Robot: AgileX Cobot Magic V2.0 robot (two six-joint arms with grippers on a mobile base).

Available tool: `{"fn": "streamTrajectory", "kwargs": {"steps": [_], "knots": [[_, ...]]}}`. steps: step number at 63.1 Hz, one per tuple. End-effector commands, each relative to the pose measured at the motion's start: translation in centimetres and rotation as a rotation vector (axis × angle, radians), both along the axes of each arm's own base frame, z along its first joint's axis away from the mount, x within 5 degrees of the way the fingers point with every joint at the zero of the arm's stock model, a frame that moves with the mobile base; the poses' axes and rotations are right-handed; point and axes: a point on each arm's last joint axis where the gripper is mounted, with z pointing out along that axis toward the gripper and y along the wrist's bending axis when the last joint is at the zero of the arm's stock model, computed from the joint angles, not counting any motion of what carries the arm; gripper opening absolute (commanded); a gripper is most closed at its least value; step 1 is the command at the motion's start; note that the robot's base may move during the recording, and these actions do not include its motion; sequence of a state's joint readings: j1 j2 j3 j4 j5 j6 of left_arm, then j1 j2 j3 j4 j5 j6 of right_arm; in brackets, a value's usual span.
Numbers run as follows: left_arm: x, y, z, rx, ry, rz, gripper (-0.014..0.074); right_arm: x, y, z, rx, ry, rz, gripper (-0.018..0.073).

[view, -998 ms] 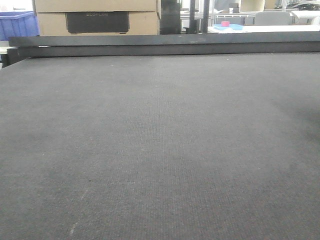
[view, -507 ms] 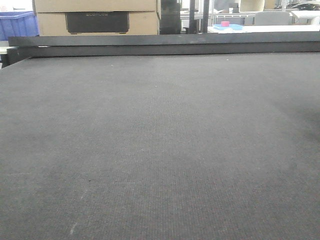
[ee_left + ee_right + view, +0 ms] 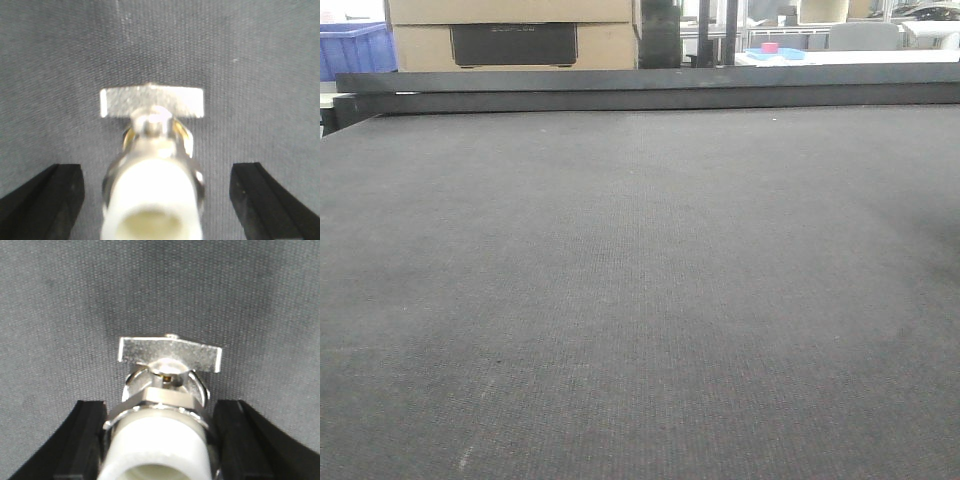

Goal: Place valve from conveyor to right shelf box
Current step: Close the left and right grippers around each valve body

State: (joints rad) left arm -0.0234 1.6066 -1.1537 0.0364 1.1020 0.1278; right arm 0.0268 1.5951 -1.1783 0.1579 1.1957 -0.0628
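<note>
The conveyor (image 3: 640,280) is a wide dark grey woven belt that fills the front view, edged at the far side by a long black rail (image 3: 640,92). No valve or gripper shows in that view. In the left wrist view a silver valve (image 3: 152,145) with a T-handle and white end lies on the belt. My left gripper (image 3: 157,200) is open around it, with a gap to each finger (image 3: 55,200). In the right wrist view my right gripper (image 3: 161,440) is shut on a second silver valve (image 3: 167,390), both black fingers (image 3: 87,440) pressing its sides. The shelf box is out of view.
Behind the rail stand stacked cardboard boxes (image 3: 510,35) and a blue crate (image 3: 355,50) at the far left. A blue tray with a pink item (image 3: 775,52) sits on a white table at the back right.
</note>
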Motion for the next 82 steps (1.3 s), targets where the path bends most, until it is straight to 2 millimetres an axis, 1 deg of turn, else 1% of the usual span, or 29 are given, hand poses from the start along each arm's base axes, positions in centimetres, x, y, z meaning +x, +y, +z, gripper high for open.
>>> {"fn": "streamTrajectory", "kwargs": {"steps": [1,19,35,39,43,46,54,55,61,63,65,73,77,82], "knots": [[0.4,-0.2,-0.4,-0.006,-0.018,0.003,0.0494,0.2,0.2,0.2,0.027,-0.022,-0.006,-0.0163],[0.8,-0.1,-0.5,0.002,-0.052,-0.001,0.0494,0.2,0.2,0.2,0.027,-0.021,-0.006,-0.0163],[0.8,0.0,-0.5,0.002,-0.045,0.003,0.0494,0.2,0.2,0.2,0.029,-0.021,-0.007,-0.0163],[0.7,0.0,-0.5,0.003,-0.035,0.004,0.0475,0.2,0.2,0.2,0.029,-0.021,-0.007,-0.0163],[0.6,0.0,-0.5,0.003,-0.021,0.004,0.0424,0.2,0.2,0.2,0.029,-0.021,-0.007,-0.0163],[0.5,0.0,-0.5,0.003,-0.017,0.004,0.0370,0.3,0.2,0.2,0.029,-0.023,-0.007,-0.0163],[0.7,0.0,-0.5,0.003,-0.032,0.004,0.0167,0.3,0.2,0.2,0.029,-0.027,-0.008,-0.0163],[0.7,0.0,-0.5,0.003,-0.032,0.004,0.0127,0.3,0.2,0.2,0.029,-0.027,-0.008,-0.0163],[0.7,0.0,-0.5,-0.001,-0.032,0.005,-0.0044,0.3,0.2,0.3,0.029,-0.030,-0.007,-0.0163],[0.6,0.0,-0.5,0.000,-0.030,0.005,-0.0116,0.2,0.1,0.4,0.023,-0.034,-0.005,-0.0163],[0.6,0.0,-0.5,0.000,-0.027,0.005,-0.0111,0.2,0.1,0.5,0.019,-0.037,-0.004,-0.0163],[0.5,0.0,-0.5,0.000,-0.023,0.006,-0.0111,-0.5,-0.1,2.1,-0.002,-0.105,0.002,-0.0167],[0.3,-0.1,0.1,-0.017,-0.039,0.012,-0.0111,-1.1,-0.3,3.3,-0.021,-0.148,0.007,-0.0167],[0.1,-0.4,1.3,-0.048,-0.078,0.024,-0.0111,-1.8,-0.5,4.7,-0.043,-0.219,0.010,-0.0167]]}}
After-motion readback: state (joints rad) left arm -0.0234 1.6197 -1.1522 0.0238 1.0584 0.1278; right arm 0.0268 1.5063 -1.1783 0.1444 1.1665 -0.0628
